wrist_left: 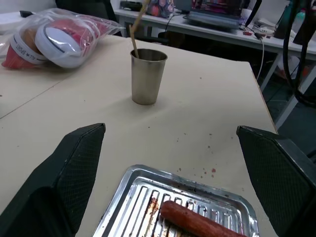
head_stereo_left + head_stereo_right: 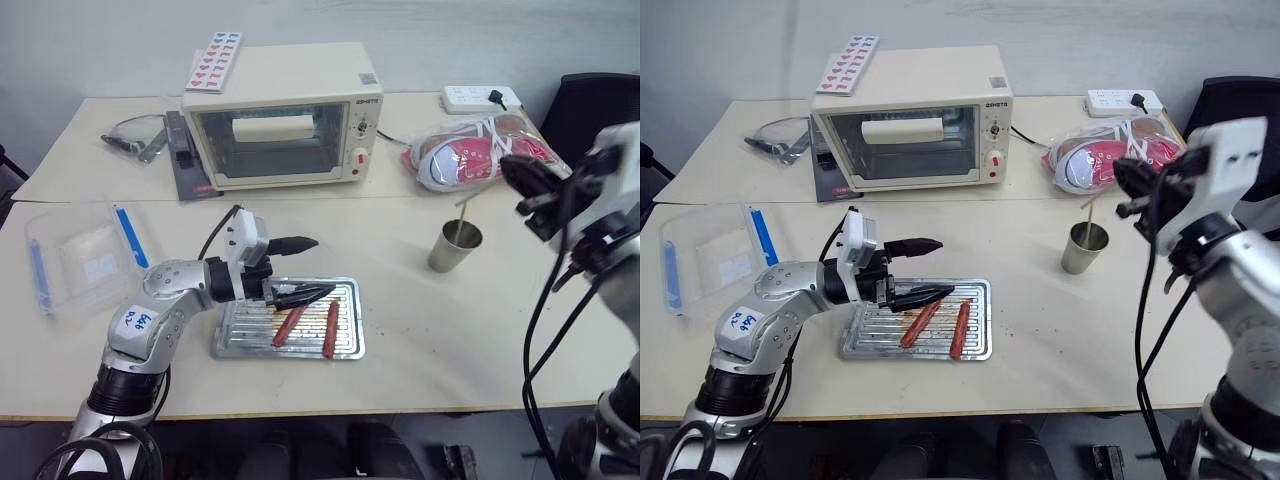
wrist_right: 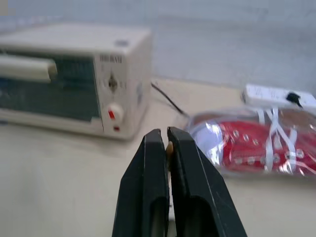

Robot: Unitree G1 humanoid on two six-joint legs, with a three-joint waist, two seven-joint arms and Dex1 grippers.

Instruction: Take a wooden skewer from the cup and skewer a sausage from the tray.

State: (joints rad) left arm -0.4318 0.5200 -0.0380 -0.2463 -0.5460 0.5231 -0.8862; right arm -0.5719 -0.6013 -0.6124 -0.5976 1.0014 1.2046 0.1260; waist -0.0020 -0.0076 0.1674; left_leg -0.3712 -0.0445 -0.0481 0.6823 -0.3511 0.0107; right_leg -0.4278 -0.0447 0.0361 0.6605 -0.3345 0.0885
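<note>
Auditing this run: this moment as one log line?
left claw: open, over tray | right claw: shut on wooden skewer | cup: another skewer inside | sausages: two on tray

even bright indoor light, soft shadows; glare on tray (image 2: 345, 345); right wrist view blurred.

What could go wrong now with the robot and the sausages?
1. The right gripper is shut, high up beside the cup. I cannot tell if it has pinched a stick, so the grab may have missed. One stick stands in the cup.
2. The left gripper hangs open over the sausages on the tray, gripping neither. A poked sausage might roll away.
</note>
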